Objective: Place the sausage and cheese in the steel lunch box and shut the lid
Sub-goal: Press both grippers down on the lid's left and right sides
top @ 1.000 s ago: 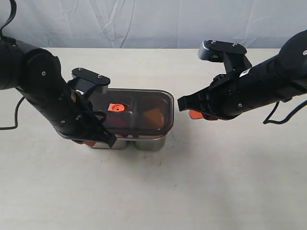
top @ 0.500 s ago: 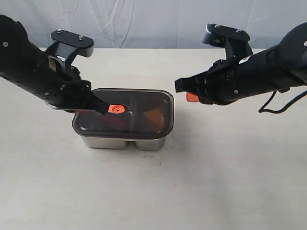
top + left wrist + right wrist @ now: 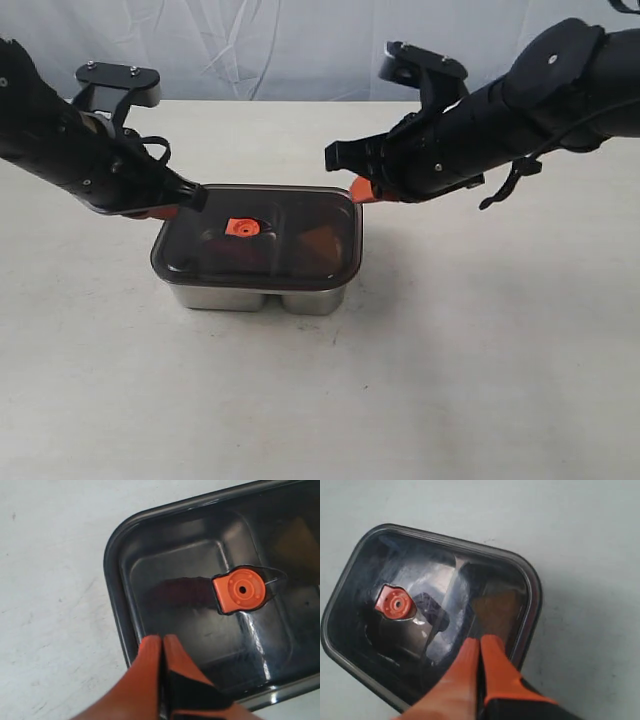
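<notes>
The lid [image 3: 287, 222] sits on the steel lunch box [image 3: 250, 298], with the cheese [image 3: 322, 243] showing through it. Your left hand [image 3: 161, 642] hangs clenched and empty over one end of the lid. Your right hand [image 3: 479, 644] is clenched and empty over the cheese end.

Worktop [image 3: 470, 390]: off-white, matte and flat, takes up most of the exterior view. Faint scuffs and soft grey shadows lie on it. In the left wrist view it has light scratches and a tiny dark speck [image 3: 13, 516]. In the right wrist view it reads plain pale grey. Backdrop cloth [image 3: 250, 45]: white-grey, wrinkled with many creases, hangs behind the worktop's far edge across the full width.
</notes>
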`<move>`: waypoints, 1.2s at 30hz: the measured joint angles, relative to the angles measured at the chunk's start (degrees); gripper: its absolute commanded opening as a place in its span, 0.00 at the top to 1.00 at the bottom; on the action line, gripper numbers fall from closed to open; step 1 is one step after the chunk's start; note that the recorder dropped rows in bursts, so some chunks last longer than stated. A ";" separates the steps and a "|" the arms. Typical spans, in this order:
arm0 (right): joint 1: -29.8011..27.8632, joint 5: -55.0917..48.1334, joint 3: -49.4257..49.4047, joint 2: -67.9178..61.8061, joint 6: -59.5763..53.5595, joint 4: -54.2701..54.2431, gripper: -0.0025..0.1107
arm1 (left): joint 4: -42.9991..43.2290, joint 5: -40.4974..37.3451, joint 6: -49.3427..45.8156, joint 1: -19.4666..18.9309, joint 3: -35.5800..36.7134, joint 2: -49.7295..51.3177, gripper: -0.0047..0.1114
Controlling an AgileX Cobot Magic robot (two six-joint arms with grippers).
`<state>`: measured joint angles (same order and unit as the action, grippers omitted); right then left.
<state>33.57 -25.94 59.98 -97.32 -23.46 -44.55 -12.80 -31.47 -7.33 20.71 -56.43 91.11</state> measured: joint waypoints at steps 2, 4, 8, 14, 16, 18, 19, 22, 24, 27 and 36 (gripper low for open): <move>1.09 -0.05 0.00 -1.10 -0.10 -0.11 0.98 | -1.19 0.42 -1.38 0.00 0.00 0.96 0.96; 2.18 -0.14 0.00 -1.65 -0.10 -0.43 0.98 | -1.83 0.65 -2.00 0.00 0.00 2.06 0.96; 3.73 0.26 0.10 -2.31 -0.10 -0.54 0.98 | -2.06 0.87 -2.35 0.00 0.00 4.13 0.96; 4.01 0.67 0.10 -4.80 -0.10 -0.54 0.98 | -2.32 1.09 -2.79 0.00 0.00 5.87 0.96; 4.01 0.67 0.10 -7.17 -0.10 -0.54 0.98 | -2.42 1.20 -2.79 0.00 0.00 6.38 0.96; 4.01 0.67 0.51 -7.68 -0.10 -0.89 0.98 | -2.42 1.47 -2.79 0.00 -0.12 7.02 0.96; 4.01 0.67 0.66 -7.93 -0.10 -1.01 0.98 | -2.42 1.61 -2.79 0.00 -0.12 7.17 0.96; 4.01 0.67 1.08 -9.17 -0.10 -1.72 0.98 | -2.42 1.74 -2.79 0.00 -0.34 7.88 0.96; 4.01 0.72 1.32 -9.90 -0.10 -2.27 0.98 | -2.42 1.74 -2.79 0.00 -0.34 8.02 0.96; 4.01 0.72 1.32 -10.39 -0.10 -2.64 0.98 | -2.42 1.74 -2.79 0.00 -0.34 8.02 0.96; 4.01 0.61 1.54 -12.27 -0.10 -3.10 0.98 | -2.42 1.74 -3.01 0.00 -0.34 8.02 0.96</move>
<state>37.57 -25.34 61.52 -109.58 -23.56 -47.65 -15.22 -29.73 -10.33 20.71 -56.77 99.13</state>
